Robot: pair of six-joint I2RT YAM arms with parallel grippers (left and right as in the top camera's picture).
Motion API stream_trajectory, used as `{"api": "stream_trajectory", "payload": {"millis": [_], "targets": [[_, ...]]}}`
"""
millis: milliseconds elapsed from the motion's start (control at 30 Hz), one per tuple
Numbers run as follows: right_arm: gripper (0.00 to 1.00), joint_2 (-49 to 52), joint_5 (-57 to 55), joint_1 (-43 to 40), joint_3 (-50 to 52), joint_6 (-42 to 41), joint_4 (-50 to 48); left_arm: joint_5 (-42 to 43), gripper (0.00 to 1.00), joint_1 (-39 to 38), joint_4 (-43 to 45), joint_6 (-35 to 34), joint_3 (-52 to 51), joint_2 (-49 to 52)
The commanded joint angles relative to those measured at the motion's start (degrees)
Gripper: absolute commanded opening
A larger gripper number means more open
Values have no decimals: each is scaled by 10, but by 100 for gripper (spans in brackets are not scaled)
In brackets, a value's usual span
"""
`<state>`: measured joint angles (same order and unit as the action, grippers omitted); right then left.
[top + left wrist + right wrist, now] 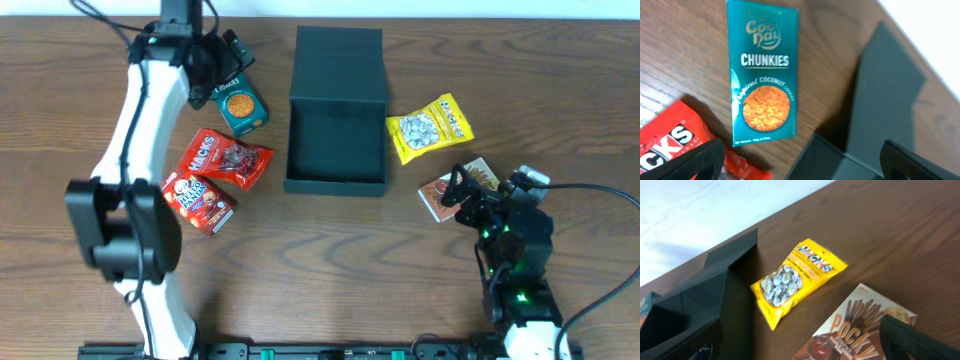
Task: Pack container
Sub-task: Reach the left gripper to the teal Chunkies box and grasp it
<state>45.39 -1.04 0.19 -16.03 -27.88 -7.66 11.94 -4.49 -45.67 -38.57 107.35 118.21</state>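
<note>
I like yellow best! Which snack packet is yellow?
The bag of silver-wrapped sweets, right of the container; the others are red, teal or brown.

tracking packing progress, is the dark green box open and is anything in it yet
Open and empty: the container has its lid swung back, and the overhead view shows only bare dark floor inside.
</note>
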Motion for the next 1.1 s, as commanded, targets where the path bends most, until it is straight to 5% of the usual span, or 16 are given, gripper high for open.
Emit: {"api": "stream_trajectory", "payload": {"millis": [0, 333, 1067], "targets": [[99, 0, -2, -16, -12, 23, -7, -43, 100, -9, -31, -23, 59, 51], [99, 8, 35, -32, -12, 22, -7, -94, 96, -14, -54, -37, 95, 128], [99, 8, 80, -32, -12, -25, -6, -109, 96, -3, 8, 66, 95, 178]]}}
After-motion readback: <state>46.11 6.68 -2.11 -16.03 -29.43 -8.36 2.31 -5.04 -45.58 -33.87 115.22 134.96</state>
